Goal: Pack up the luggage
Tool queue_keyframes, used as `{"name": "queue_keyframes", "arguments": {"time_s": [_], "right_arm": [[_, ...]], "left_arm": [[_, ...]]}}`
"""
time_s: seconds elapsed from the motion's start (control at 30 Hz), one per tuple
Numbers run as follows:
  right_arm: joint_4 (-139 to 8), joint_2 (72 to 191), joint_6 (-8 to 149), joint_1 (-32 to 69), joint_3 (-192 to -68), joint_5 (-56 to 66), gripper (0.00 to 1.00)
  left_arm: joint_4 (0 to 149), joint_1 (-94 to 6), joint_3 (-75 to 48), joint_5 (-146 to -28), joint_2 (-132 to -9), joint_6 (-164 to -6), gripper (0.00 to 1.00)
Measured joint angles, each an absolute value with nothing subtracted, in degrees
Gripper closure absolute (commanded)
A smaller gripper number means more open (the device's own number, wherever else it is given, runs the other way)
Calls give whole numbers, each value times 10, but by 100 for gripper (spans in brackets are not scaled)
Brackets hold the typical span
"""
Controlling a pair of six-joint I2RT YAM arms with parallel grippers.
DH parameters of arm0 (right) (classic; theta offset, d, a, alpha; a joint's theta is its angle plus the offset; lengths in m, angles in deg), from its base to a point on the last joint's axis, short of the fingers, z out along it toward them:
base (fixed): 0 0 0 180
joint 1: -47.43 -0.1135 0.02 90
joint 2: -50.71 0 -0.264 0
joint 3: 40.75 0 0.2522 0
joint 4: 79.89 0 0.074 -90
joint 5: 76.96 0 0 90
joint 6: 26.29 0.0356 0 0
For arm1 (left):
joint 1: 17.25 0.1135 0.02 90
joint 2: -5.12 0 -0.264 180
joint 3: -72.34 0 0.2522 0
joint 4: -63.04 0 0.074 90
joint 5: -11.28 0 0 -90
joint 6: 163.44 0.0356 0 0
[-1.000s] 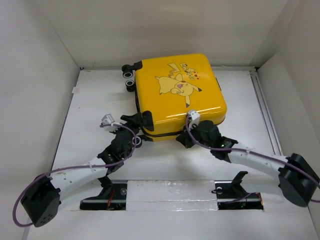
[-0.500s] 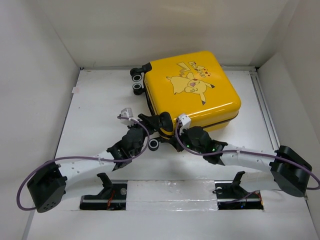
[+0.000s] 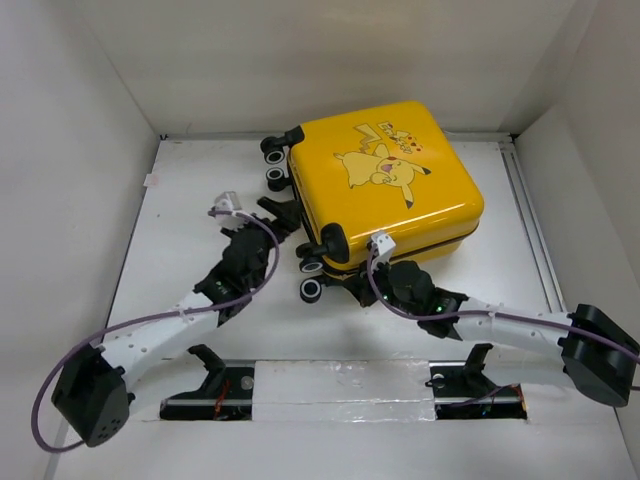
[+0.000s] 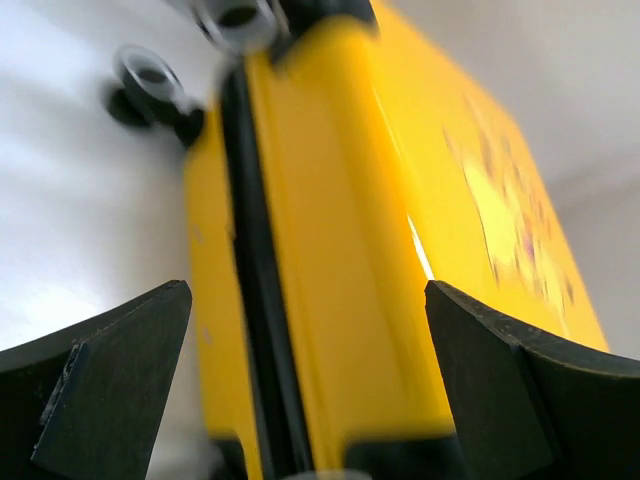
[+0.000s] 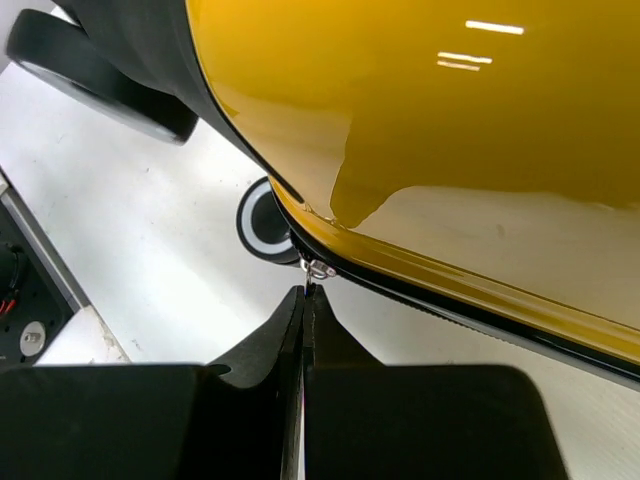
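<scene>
Zipping the luggage [image 3: 385, 180] needs a steady pull: right claw [image 5: 303, 295] is pinched shut on the zip pull [image 5: 317, 269]; left claw [image 4: 305, 300], wide open, empty, should brace it.

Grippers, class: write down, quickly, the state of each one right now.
Left gripper: open, holding nothing.
Right gripper: closed at the luggage zipper pull; a grip on it cannot be told.

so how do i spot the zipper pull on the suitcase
Find the yellow Pikachu suitcase on the white table and follow the black zipper seam along its near edge. The zipper pull hangs on that seam at the tip of the shut right gripper; it is tiny and silver, unlike the black-and-white caster wheel beside it.
</scene>
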State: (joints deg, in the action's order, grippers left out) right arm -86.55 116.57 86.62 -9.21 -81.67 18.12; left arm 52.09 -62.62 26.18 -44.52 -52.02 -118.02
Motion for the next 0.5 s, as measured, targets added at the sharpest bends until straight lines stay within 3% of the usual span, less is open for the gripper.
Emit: {"name": "queue_keyframes", "arguments": {"time_s": [0.17,0.3,0.5], "right_arm": [[-852,1151,866,-93,-811,183,100],[-850,1148,867,-93,-810,183,100],[-845,1139,871,-93,-807,183,100]], "left_arm": [[496,-447,235,-528,-537,-1222,4],[448,-315,190,-642,-635,-1277,11],[462,-281,15,-761,-843,-1275,20]]}}
